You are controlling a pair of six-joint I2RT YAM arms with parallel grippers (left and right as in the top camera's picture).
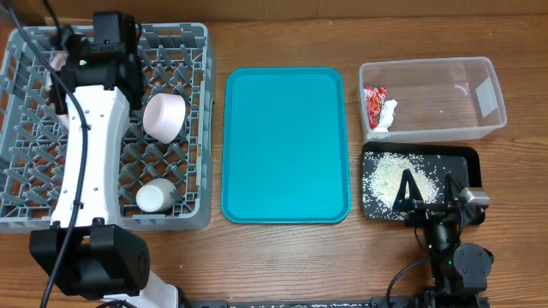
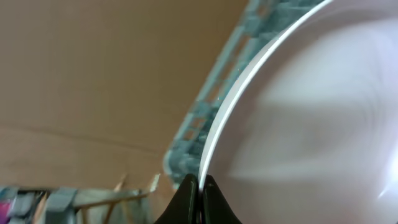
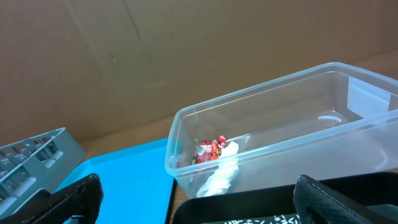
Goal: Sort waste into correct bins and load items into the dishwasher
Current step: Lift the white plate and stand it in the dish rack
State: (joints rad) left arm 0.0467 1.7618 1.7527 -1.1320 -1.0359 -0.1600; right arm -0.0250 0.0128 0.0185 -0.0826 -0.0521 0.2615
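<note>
The brown wooden table (image 1: 282,257) carries four things. A grey dish rack (image 1: 17,128) sits at nine o'clock and a teal tray (image 1: 285,145) lies in the middle. A clear tub (image 1: 428,62) stands at two o'clock, with a black tray (image 1: 469,167) just beside it at four o'clock.

Matt grey plastic dish rack (image 1: 26,145), smooth glossy white plate (image 2: 311,112), smooth white bowl (image 1: 165,115), smooth teal plastic tray (image 1: 285,145) with a slight sheen, clear glossy plastic tub (image 1: 445,103), crinkled shiny snack wrapper (image 1: 377,103), matt black tray (image 1: 467,162), brown wood-grain table (image 1: 282,265).
</note>
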